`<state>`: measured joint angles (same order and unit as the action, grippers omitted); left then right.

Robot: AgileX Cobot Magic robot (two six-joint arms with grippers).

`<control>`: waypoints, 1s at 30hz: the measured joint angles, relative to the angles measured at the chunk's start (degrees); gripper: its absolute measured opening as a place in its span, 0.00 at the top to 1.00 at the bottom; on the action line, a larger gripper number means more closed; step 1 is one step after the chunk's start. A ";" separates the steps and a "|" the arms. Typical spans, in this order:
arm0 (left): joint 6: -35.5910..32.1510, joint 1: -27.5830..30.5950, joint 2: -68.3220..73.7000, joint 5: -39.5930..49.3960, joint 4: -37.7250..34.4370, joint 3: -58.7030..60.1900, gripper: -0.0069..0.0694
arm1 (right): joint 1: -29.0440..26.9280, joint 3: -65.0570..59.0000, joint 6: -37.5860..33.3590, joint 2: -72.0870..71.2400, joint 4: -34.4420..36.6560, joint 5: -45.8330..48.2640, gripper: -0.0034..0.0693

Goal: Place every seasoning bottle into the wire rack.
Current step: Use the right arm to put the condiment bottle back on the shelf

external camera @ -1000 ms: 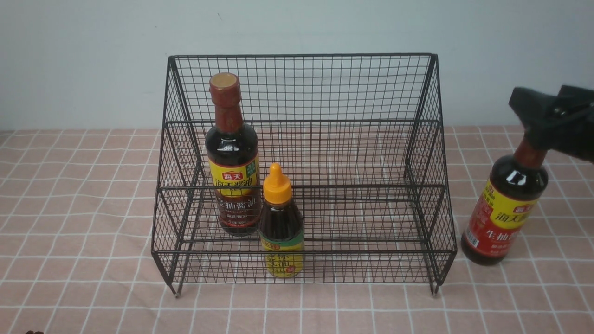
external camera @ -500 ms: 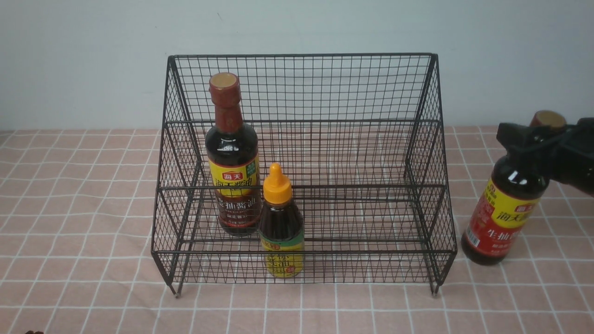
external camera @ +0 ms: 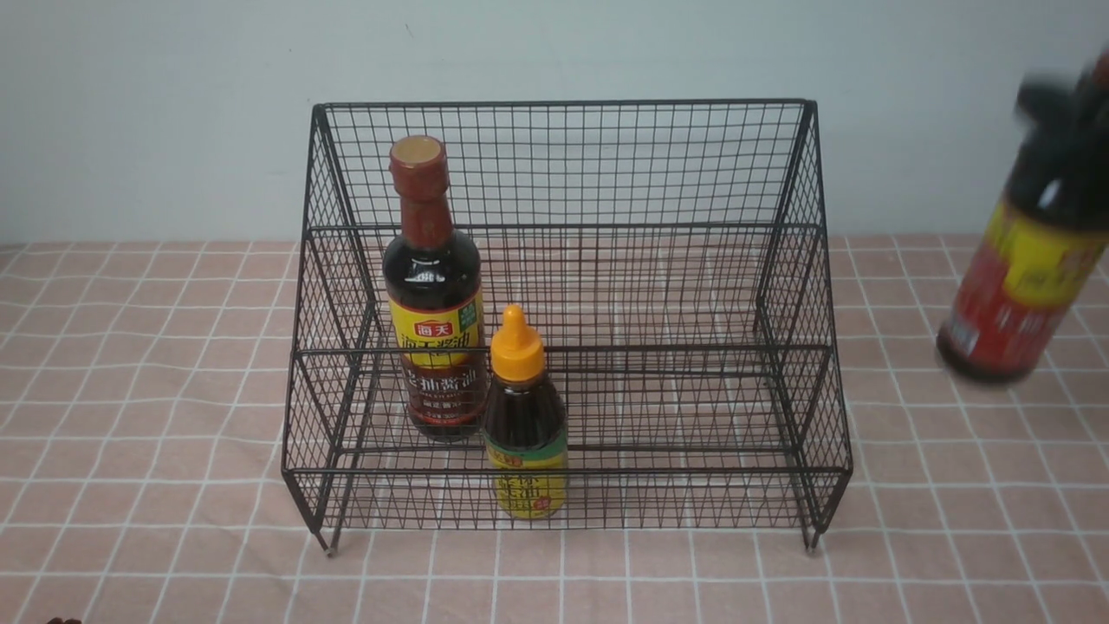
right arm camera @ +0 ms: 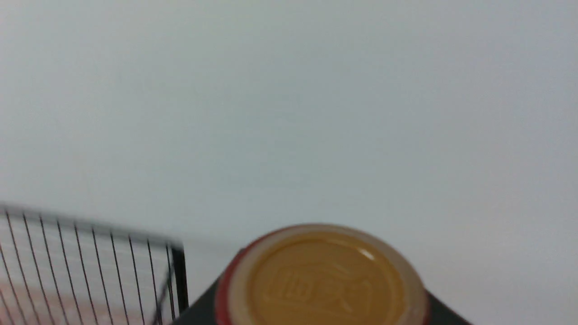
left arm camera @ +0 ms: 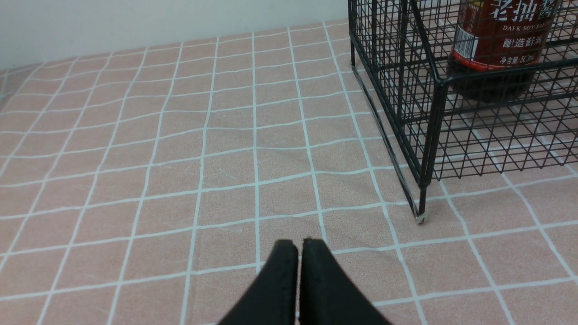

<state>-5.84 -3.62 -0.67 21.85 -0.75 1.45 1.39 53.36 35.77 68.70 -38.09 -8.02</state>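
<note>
The black wire rack (external camera: pixel 658 286) stands mid-table. Inside its left part a tall bottle with a yellow-and-brown label (external camera: pixel 431 295) stands upright, with the short orange-capped bottle (external camera: pixel 524 416) just in front of it. My right gripper (external camera: pixel 1061 104) is shut on the neck of the tall red-and-yellow-label bottle (external camera: pixel 1022 269), holding it tilted in the air to the right of the rack, blurred. In the right wrist view its tan cap (right arm camera: pixel 323 280) sits between my dark fingers (right arm camera: pixel 201 307). My left gripper (left arm camera: pixel 298 246) is shut and empty, low over the cloth off the rack's left front leg.
A pink checked cloth (external camera: pixel 156 416) covers the table, against a pale wall. The rack's leg (left arm camera: pixel 422 212) and the brown-label bottle's base (left arm camera: pixel 496 49) show in the left wrist view. The rack's top corner (right arm camera: pixel 176 271) shows in the right wrist view.
My right gripper came down onto the red-label bottle's neck, closed on it and lifted it off the cloth, up and slightly right. The rack, the two bottles in it and the left arm have not moved.
</note>
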 joint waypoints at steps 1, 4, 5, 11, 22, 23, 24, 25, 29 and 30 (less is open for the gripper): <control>0.00 0.00 0.00 0.00 0.00 0.00 0.92 | 0.00 1.83 0.69 -0.41 0.01 -0.72 0.58; 0.00 0.00 0.00 0.00 0.00 0.00 0.92 | 0.00 8.26 5.87 -0.82 -1.02 -4.80 0.58; 0.00 0.00 0.00 0.00 0.00 0.00 0.92 | 0.00 8.60 6.73 -0.77 -1.19 -5.09 0.58; 0.00 0.00 0.00 0.00 0.00 0.00 0.92 | 0.00 17.40 21.66 3.13 -12.45 -17.78 0.58; 0.00 0.00 0.00 0.00 0.00 0.00 0.92 | 2.15 34.04 46.05 20.41 -32.99 -32.27 0.58; 0.00 0.00 0.00 0.00 0.00 0.00 0.92 | 3.25 35.41 46.30 22.01 -34.10 -31.60 0.58; 0.00 0.00 0.00 0.00 0.00 0.00 0.92 | 4.32 36.43 46.50 23.22 -34.98 -30.85 0.58; 0.00 0.00 0.00 0.00 0.00 0.00 0.92 | 5.49 37.38 46.56 24.34 -35.82 -29.80 0.58; 0.00 0.00 0.00 0.00 0.00 0.00 0.92 | 8.99 39.87 46.94 27.36 -37.69 -25.33 0.58; 0.00 0.00 0.00 0.00 0.00 0.00 0.92 | 10.13 40.51 47.05 28.28 -38.00 -23.56 0.58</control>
<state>-5.84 -3.62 -0.67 21.85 -0.75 1.45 11.52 93.87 82.81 96.98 -76.09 -31.58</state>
